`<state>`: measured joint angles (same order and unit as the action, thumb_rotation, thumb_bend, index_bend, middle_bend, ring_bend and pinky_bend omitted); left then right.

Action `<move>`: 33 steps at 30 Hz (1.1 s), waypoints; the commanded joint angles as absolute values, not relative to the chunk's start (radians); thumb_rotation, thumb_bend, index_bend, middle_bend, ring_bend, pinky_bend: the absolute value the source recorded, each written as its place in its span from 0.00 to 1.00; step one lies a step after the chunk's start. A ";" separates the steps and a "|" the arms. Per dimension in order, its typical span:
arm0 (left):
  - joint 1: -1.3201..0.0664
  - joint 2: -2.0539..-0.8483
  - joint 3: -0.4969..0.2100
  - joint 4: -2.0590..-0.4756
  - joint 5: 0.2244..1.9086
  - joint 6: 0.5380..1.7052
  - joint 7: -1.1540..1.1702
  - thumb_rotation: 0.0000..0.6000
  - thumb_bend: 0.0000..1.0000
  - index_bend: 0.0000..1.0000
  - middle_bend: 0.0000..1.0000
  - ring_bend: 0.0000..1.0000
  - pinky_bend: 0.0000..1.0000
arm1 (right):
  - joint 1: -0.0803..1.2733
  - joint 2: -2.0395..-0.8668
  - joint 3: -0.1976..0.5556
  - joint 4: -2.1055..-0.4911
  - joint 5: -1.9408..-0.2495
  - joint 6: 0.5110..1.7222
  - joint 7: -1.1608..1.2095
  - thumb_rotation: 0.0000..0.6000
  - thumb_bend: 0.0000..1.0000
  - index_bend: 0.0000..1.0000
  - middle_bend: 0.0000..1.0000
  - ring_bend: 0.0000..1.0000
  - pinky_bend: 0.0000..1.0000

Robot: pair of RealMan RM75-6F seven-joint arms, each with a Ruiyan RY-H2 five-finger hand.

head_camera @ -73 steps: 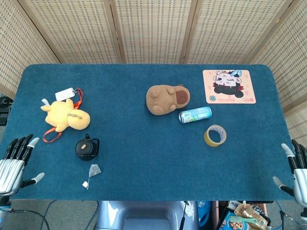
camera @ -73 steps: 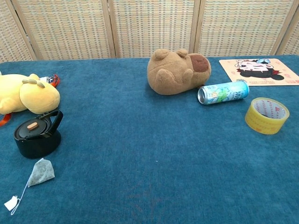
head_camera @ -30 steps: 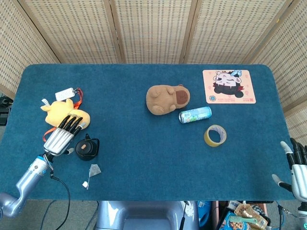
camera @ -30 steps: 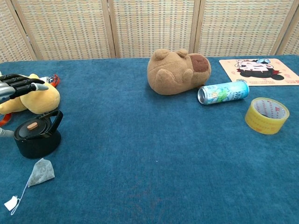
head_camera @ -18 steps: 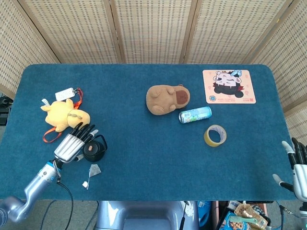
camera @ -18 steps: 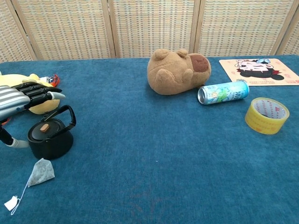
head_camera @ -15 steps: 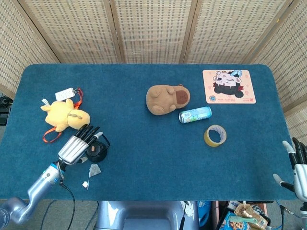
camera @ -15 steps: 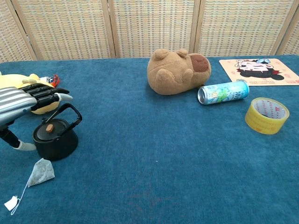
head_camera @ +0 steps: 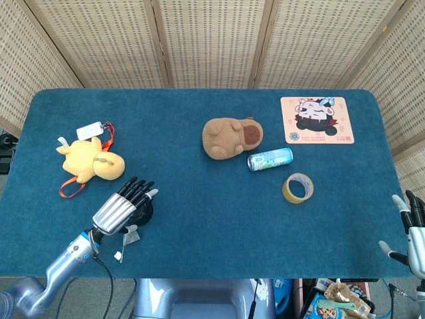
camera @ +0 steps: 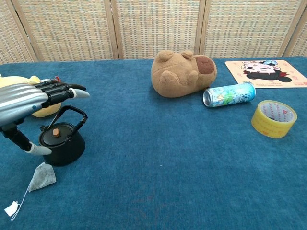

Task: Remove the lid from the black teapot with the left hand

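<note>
The black teapot (camera: 63,143) stands upright on the blue table near the front left, its lid (camera: 55,135) with a small brown knob in place and its handle raised. My left hand (camera: 34,98) hovers flat just above it with fingers stretched out and apart, holding nothing; its thumb tip lies against the pot's left side. From the head view, the left hand (head_camera: 123,207) covers most of the teapot (head_camera: 144,213). My right hand (head_camera: 415,234) hangs off the table's front right corner, fingers apart and empty.
A tea bag (camera: 42,176) with string lies just in front of the pot. A yellow plush duck (head_camera: 89,161) sits behind the hand. A brown capybara plush (camera: 181,72), a can (camera: 229,94), a tape roll (camera: 273,118) and a cartoon mouse pad (camera: 265,72) lie to the right.
My left hand has come in from the front left edge and swept rightward over the teapot. The teapot has slid some way to the right with it. The right hand stayed put.
</note>
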<state>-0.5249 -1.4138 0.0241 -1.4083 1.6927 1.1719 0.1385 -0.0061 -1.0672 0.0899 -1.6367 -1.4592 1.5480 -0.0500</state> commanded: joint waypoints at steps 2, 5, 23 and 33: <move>-0.557 -1.316 0.023 -1.481 1.692 1.147 0.055 1.00 0.06 0.23 0.00 0.00 0.00 | -0.006 -1.067 0.089 -1.639 -1.460 1.547 -0.051 1.00 0.00 0.00 0.00 0.00 0.00; -0.579 -1.285 0.018 -1.486 1.675 1.107 0.031 1.00 0.07 0.37 0.00 0.00 0.00 | -0.005 -1.066 0.089 -1.640 -1.457 1.546 -0.051 1.00 0.00 0.00 0.00 0.00 0.00; -0.653 -1.287 0.042 -1.367 1.673 0.992 0.000 1.00 0.30 0.42 0.00 0.00 0.00 | 0.004 -1.072 0.105 -1.635 -1.404 1.519 -0.071 1.00 0.00 0.00 0.00 0.00 0.00; -0.678 -1.273 0.050 -1.384 1.662 0.948 0.038 1.00 0.35 0.43 0.00 0.00 0.00 | 0.006 -1.069 0.109 -1.639 -1.388 1.512 -0.079 1.00 0.00 0.00 0.00 0.00 0.00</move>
<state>-0.6755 -1.2723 0.0491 -1.3806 1.6644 0.9524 0.0347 0.0061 -1.0696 0.1092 -1.6385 -1.3876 1.5121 -0.0791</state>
